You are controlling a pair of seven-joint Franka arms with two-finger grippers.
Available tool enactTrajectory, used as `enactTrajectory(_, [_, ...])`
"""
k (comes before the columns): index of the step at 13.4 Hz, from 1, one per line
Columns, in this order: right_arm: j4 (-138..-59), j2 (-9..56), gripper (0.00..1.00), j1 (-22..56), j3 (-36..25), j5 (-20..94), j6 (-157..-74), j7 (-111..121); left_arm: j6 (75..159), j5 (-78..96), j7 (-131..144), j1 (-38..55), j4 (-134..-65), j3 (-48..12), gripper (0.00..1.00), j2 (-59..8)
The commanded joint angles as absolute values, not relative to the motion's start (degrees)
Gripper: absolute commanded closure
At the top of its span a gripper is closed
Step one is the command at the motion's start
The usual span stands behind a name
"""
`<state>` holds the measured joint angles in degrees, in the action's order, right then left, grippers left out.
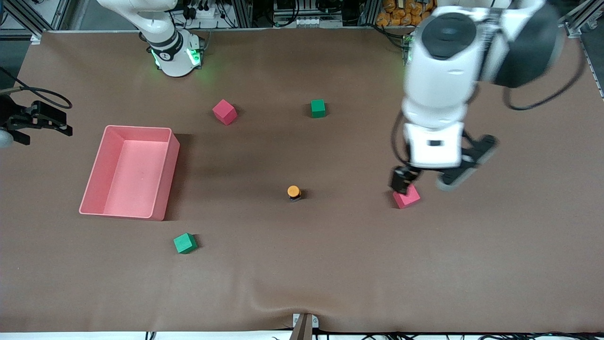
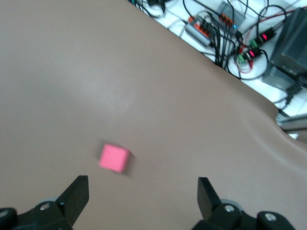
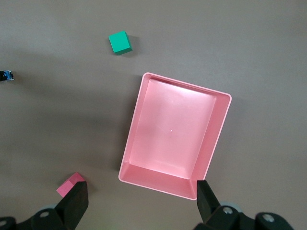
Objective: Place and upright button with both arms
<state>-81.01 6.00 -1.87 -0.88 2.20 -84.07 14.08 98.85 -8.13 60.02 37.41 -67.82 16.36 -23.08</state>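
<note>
The button (image 1: 293, 192) stands upright on the brown table near its middle, orange cap up on a black body. My left gripper (image 1: 427, 182) hangs open and empty over the table toward the left arm's end. One of its fingers is high above the table, in line with a red cube (image 1: 406, 198) in the front view. In the left wrist view the gripper (image 2: 143, 194) is open with bare table between its fingers, and the red cube (image 2: 114, 158) lies ahead of one finger. My right gripper (image 1: 56, 122) is open and empty, up beside the pink bin (image 1: 163, 179) at the right arm's end. It also shows open in the right wrist view (image 3: 142, 203).
The pink bin (image 3: 218, 129) is empty. Another red cube (image 1: 224, 112) and a green cube (image 1: 318, 108) lie nearer the arm bases. A second green cube (image 1: 185, 243) lies nearer the front camera than the bin. The right wrist view shows a green cube (image 3: 120, 42) and a red cube (image 3: 69, 184).
</note>
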Motion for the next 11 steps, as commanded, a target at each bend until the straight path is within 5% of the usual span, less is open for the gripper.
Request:
enactTrajectory(1, [-79.3,5.6,0.00,-2.6,-1.3,2.5,-83.1,13.4,97.9,-3.1,50.0,31.0,-69.1,15.6,0.00,-19.7])
enactTrajectory(5, [-79.3,5.5,0.00,-4.3,-1.5,2.0,-82.9,12.3,93.0,-0.9,37.8,22.2,-69.5,14.4,0.00,-17.3])
enactTrajectory(11, [-79.3,5.1,0.00,-4.2,-1.3,-0.9,-80.0,6.2,91.8,-0.1,21.6,0.1,-80.7,-2.8,0.00,-5.7])
